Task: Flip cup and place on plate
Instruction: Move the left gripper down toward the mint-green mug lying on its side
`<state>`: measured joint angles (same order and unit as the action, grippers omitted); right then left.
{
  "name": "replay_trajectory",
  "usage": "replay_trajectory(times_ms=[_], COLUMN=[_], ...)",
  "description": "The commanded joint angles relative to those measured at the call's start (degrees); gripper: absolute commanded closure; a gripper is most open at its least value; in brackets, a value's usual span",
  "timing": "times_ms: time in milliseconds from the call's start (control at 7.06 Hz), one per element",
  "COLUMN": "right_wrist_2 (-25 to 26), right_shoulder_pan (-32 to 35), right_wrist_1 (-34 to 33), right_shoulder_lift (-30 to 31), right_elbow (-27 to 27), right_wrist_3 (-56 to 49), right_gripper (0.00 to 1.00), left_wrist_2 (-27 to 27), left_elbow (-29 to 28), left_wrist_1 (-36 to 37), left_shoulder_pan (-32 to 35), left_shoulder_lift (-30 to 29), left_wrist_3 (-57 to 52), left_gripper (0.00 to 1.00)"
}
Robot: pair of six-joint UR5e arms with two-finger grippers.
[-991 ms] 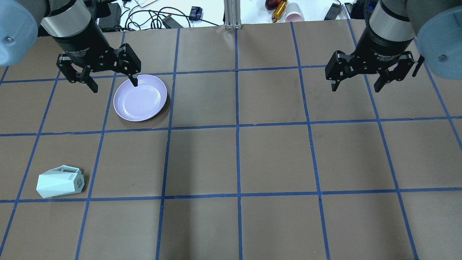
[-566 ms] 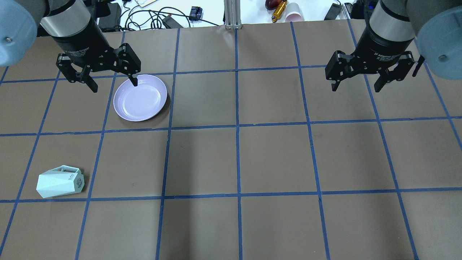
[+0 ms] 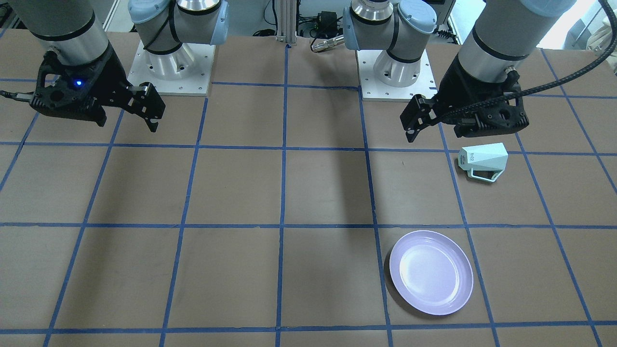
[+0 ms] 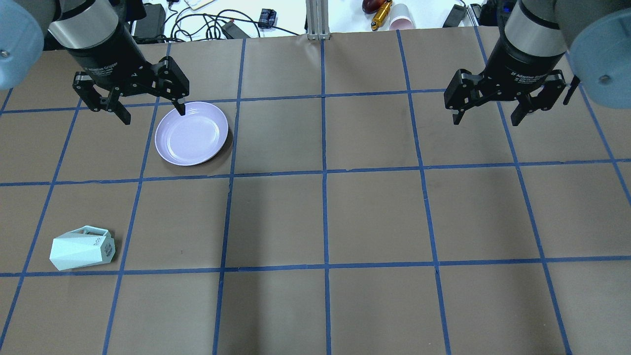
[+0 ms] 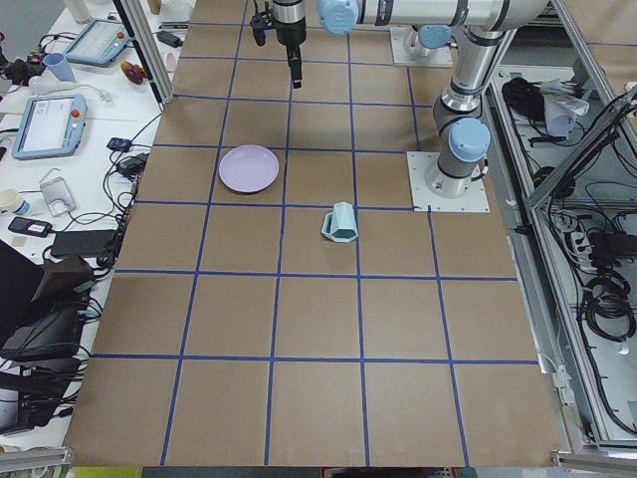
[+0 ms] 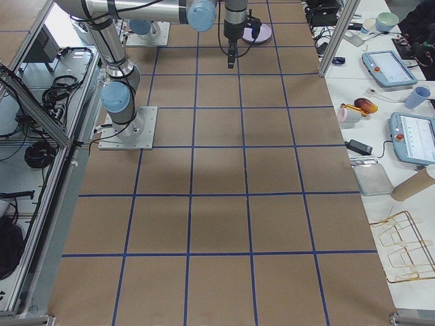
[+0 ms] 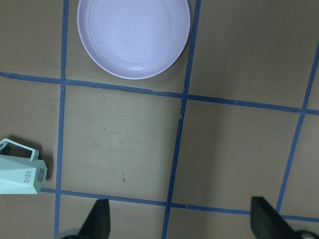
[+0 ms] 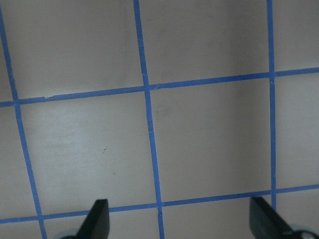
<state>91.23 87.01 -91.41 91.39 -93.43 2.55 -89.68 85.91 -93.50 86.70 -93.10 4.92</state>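
Note:
The pale mint-green faceted cup (image 4: 81, 249) lies on its side near the table's front left, printed base to the right, handle on the far side. It also shows in the front view (image 3: 483, 160) and at the left wrist view's edge (image 7: 20, 172). The lavender plate (image 4: 191, 133) sits empty, well beyond the cup (image 3: 430, 272) (image 7: 133, 35). My left gripper (image 4: 154, 116) is open and empty, held high, overlapping the plate's far left rim in the overhead view. My right gripper (image 4: 485, 121) is open and empty above the table's far right.
Brown paper with a blue tape grid (image 4: 324, 170) covers the table. Cables, a pink paper cup (image 4: 402, 19) and an aluminium post (image 4: 315, 19) lie beyond the far edge. The two arm bases (image 3: 171, 62) stand on the robot's side.
My left gripper has shifted slightly away and to the left in the overhead view. The right arm, cup and plate have not moved.

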Motion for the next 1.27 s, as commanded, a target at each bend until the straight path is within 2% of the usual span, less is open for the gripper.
replay_trajectory(times_ms=[0,566,1133], right_wrist_2=[0.0,0.0,0.09], right_shoulder_pan=[0.0,0.0,0.0], right_wrist_1=[0.0,0.0,0.0], right_shoulder_lift=[0.01,0.01,0.01], right_elbow=[-0.09,0.0,0.0], right_wrist_3=[0.0,0.0,0.0], right_gripper=[0.0,0.0,0.0], left_wrist_2=[-0.75,-0.93,-0.58], left_elbow=[-0.04,-0.22,-0.22], left_wrist_1=[0.16,-0.1,-0.89], left_shoulder_pan=[-0.12,-1.61,-12.58], left_shoulder_lift=[0.11,0.2,0.55], left_wrist_3=[0.0,-0.09,-6.94], left_gripper=[0.0,0.0,0.0])
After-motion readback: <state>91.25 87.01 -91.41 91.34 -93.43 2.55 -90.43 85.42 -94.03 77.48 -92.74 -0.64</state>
